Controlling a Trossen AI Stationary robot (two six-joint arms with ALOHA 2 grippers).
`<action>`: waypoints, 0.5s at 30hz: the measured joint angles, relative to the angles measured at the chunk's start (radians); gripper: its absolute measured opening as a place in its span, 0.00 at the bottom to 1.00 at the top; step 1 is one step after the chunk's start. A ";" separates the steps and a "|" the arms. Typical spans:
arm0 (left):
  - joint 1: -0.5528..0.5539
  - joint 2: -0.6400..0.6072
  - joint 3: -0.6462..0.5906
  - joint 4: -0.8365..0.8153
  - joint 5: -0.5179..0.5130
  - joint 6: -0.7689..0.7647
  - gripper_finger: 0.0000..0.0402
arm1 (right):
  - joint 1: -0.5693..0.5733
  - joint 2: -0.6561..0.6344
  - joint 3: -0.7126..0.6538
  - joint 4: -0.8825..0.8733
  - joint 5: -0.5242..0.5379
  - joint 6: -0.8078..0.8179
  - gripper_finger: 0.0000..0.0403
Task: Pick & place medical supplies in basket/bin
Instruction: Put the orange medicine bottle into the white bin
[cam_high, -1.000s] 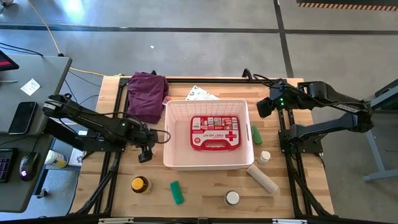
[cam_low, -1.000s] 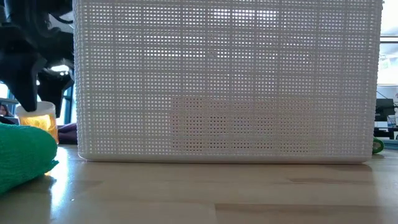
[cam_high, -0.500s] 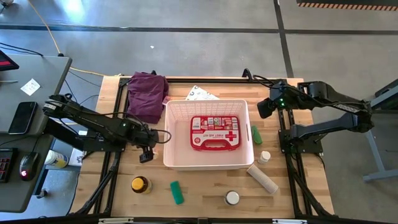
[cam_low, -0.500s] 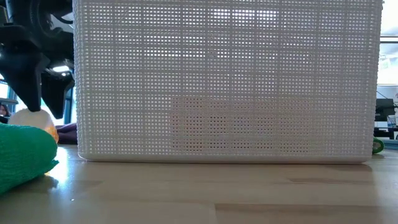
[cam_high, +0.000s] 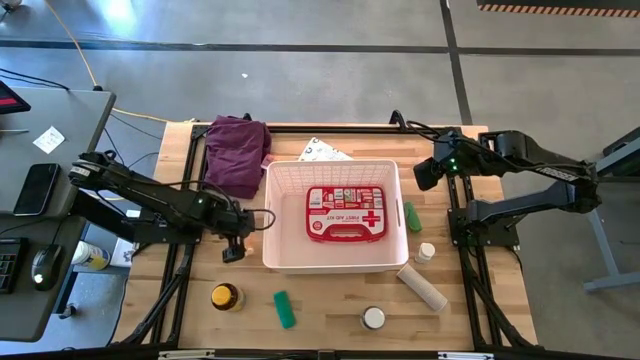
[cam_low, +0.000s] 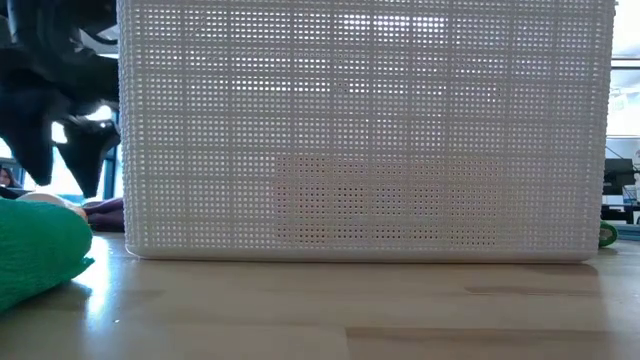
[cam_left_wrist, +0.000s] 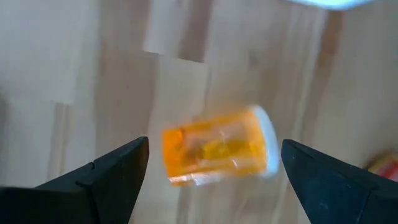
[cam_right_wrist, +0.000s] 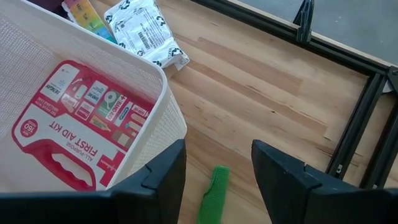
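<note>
I log the red first-aid kit (cam_high: 345, 213) inside the white basket (cam_high: 284, 178), left gripper (cam_high: 233, 248) wide open beside the basket, right gripper (cam_right_wrist: 214, 180) parted and empty.

Red first-aid pouch (cam_high: 345, 213) inside white basket (cam_high: 331, 259)

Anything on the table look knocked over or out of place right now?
Nothing looks spilled or damaged. The amber bottle under the open left gripper lies on its side on the wood, not upright. The purple cloth sits crumpled at the table's far edge. The first-aid pouch lies flat in the basket.
</note>
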 joint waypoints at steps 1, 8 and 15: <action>0.000 0.000 0.000 0.000 0.025 0.032 0.99 | 0.000 0.000 0.000 0.000 -0.003 -0.001 0.43; 0.000 0.000 0.040 0.014 0.090 0.224 0.99 | 0.000 0.000 0.000 0.000 -0.013 -0.026 0.43; -0.016 0.000 0.041 0.011 0.104 0.236 0.95 | 0.008 0.000 0.000 0.000 -0.041 -0.026 0.43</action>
